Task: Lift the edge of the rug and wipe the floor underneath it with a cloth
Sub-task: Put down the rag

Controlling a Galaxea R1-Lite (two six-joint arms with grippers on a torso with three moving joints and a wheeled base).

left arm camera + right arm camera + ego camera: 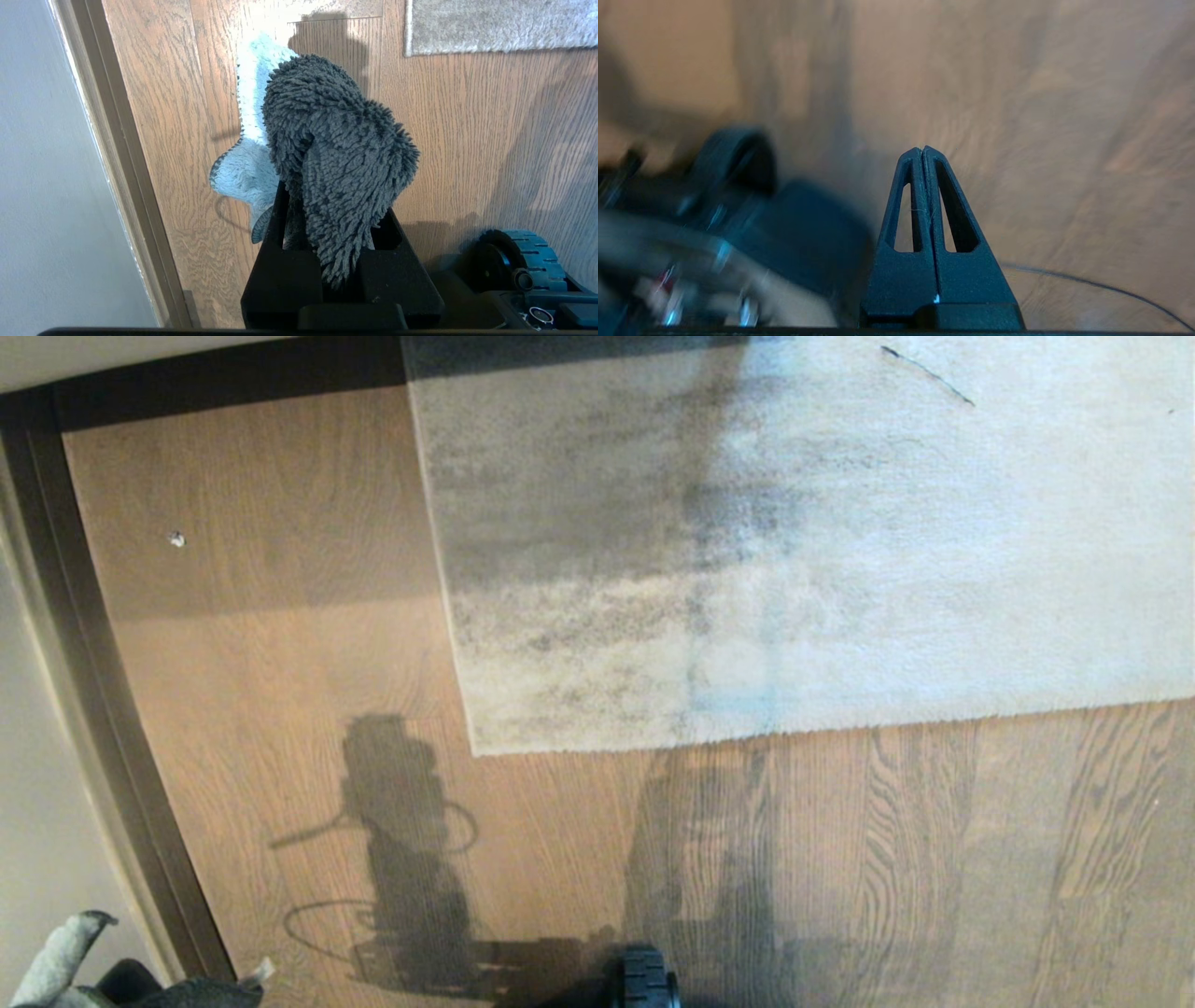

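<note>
The mottled grey rug lies flat on the brown wood floor (280,709). Its near rug edge (747,733) runs to a corner (476,749), which also shows in the left wrist view as a rug corner (413,46). My left gripper (327,210) hangs low at the head view's near left, shut on the fuzzy dark grey cloth (336,154). The cloth's pale backing folds out to one side, and it peeks into the head view as the cloth (56,961). My right gripper (922,149) is shut and empty above bare floor (1064,140), outside the head view.
A dark skirting strip (103,728) and a pale wall line the left side. A small white speck (176,539) lies on the planks. A base wheel (646,980) sits at the near edge, and a thin cable (1087,282) crosses the floor near my right gripper.
</note>
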